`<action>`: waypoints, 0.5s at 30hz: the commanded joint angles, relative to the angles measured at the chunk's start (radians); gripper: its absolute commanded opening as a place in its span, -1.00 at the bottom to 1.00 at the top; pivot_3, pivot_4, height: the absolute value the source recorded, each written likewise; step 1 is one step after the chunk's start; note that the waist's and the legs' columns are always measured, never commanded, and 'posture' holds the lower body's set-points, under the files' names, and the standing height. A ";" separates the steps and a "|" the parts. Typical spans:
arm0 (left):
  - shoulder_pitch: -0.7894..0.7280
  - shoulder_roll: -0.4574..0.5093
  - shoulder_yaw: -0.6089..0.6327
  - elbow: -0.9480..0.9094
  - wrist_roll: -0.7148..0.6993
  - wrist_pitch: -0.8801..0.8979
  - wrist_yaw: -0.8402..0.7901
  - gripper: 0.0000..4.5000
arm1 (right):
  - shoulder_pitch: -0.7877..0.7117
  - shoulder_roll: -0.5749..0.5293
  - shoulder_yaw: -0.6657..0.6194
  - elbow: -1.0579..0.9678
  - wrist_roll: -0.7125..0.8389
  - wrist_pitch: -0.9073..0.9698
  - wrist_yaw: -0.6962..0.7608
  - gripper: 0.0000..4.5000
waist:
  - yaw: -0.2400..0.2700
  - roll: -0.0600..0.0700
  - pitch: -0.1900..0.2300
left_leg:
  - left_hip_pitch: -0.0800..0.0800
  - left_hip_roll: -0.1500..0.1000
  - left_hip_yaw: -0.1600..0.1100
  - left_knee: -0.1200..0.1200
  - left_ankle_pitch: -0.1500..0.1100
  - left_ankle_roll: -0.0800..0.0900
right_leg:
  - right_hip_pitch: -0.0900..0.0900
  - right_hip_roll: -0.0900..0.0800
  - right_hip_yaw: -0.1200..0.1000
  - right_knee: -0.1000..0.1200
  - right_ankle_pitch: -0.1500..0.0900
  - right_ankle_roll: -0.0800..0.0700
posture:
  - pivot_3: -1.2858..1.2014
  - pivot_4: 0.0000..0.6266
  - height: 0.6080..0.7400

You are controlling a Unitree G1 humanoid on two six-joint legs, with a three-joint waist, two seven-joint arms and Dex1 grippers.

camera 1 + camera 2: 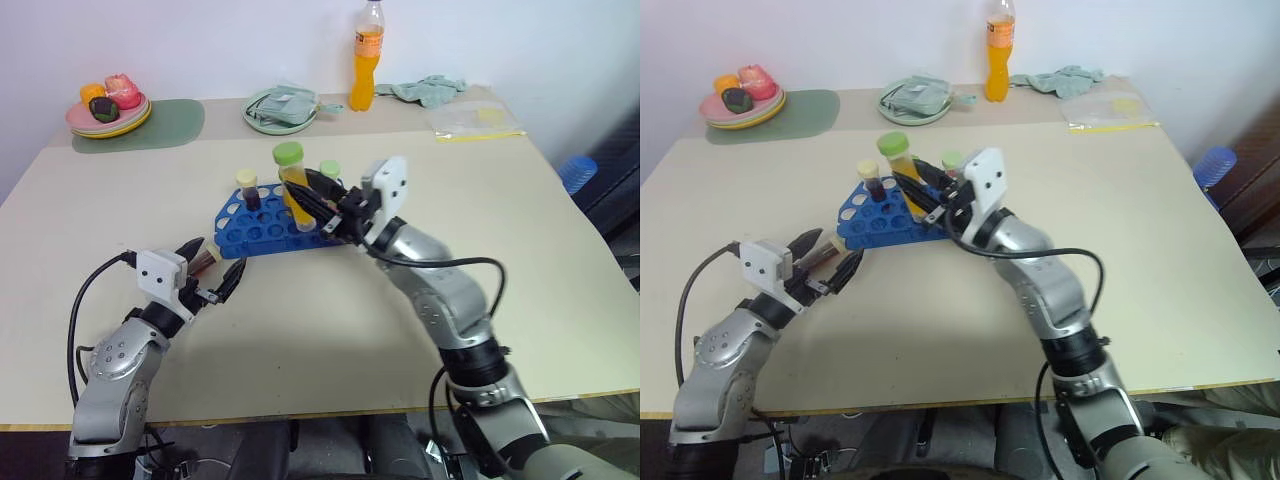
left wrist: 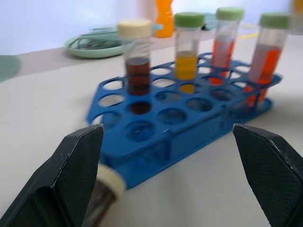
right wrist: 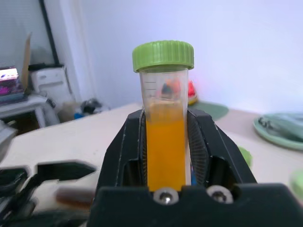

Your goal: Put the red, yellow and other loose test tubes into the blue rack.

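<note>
Head views, right gripper (image 1: 305,195): clamped on a yellow tube (image 1: 292,178) with a green cap, held tilted above the blue rack (image 1: 268,228).
Head views, left gripper (image 1: 212,268): fingers apart, on the near left side of the rack, low over the table (image 1: 480,220).
Head views, rack: near the middle of the table; a dark tube (image 1: 249,190) with a cream cap stands in it.
Head views, far edge: an orange bottle (image 1: 366,55), a green plate (image 1: 280,108) and a plate of toy food (image 1: 108,105).
Left wrist view: 4 tubes stand in the rack, 1 dark, 1 yellow (image 2: 187,52), 2 red-orange (image 2: 224,40). A cream-capped tube (image 2: 105,189) lies on the table just beside 1 finger (image 2: 71,175).
Right wrist view: the 2 fingers (image 3: 203,151) press the yellow tube from both sides, cap above them.
</note>
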 commanded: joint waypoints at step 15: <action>-0.009 -0.032 -0.032 -0.099 0.015 0.038 0.085 1.00 | -0.132 0.186 -0.077 0.564 -0.181 -0.428 -0.017 -0.67 | -0.007 0.000 0.000 | 0.001 0.000 -0.001 -0.001 0.001 -0.001 | -0.001 0.001 0.001 0.001 0.000 -0.001 | 0.03 -0.52 1.00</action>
